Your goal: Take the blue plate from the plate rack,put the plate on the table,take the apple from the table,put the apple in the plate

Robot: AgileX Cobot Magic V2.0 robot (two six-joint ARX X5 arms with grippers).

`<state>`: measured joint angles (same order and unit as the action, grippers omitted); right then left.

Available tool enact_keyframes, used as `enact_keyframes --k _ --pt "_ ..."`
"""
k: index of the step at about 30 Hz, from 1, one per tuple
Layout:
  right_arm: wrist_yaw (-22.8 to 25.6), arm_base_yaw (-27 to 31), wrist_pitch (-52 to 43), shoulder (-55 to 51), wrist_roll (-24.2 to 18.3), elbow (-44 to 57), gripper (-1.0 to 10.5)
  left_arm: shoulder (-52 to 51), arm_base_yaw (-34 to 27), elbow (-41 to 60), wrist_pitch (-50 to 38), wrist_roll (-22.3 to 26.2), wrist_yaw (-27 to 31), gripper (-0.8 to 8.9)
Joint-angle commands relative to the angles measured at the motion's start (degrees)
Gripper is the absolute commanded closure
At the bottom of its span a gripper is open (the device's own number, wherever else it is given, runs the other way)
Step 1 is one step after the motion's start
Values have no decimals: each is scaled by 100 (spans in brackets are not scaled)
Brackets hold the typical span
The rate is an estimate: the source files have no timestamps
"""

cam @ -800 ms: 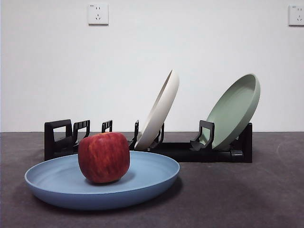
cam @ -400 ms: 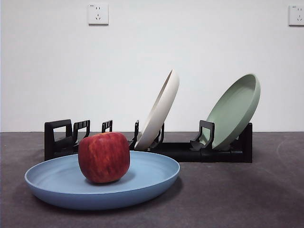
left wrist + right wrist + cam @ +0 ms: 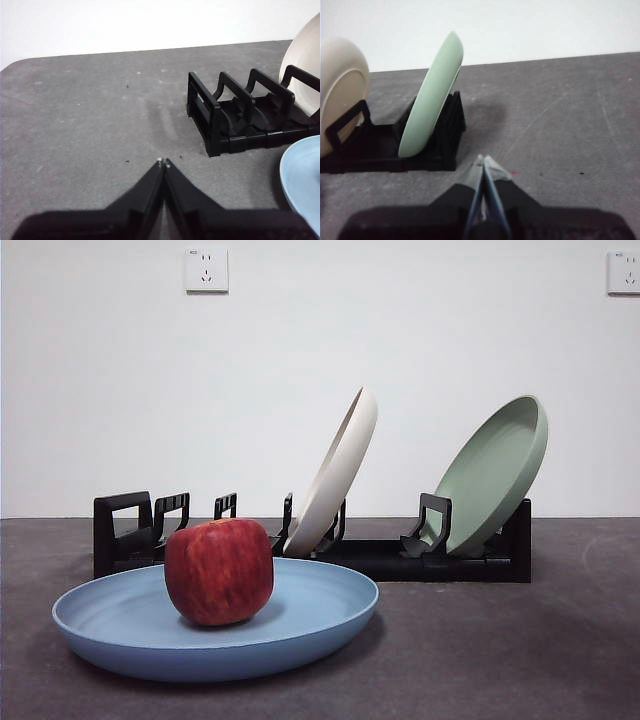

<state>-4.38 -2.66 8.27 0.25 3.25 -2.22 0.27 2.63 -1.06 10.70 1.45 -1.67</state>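
Nothing has moved since the earlier frames: the apple [image 3: 219, 572] sits upright in the blue plate [image 3: 320, 615], at about the plate's middle in the front view, and the plate lies flat on the counter [image 3: 500, 660] just in front of the plate rack [image 3: 395, 558]. In the rack behind, a cream-white plate [image 3: 335, 472] and a sage-green plate [image 3: 492, 475] both lean in their slots. My left pincer [image 3: 163, 162] is pressed together with nothing in it, above bare counter near the rack's end, the blue plate's rim showing beside it. My right pincer [image 3: 483, 161] is likewise pressed together, holding nothing, near the rack end where the green plate stands.
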Motion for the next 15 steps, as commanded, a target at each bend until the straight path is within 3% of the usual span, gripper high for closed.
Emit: enact_keyframes --k 1,9,15 --pt "-17 -2 -37 -20 166 155 963 -7 -13 72 7 -33 2 814" --pt "-11 -13 203 -20 529 188 962 -7 -13 72 7 -33 4 814" --pt "42 -13 203 -13 527 188 962 -7 -13 72 7 -33 4 814"
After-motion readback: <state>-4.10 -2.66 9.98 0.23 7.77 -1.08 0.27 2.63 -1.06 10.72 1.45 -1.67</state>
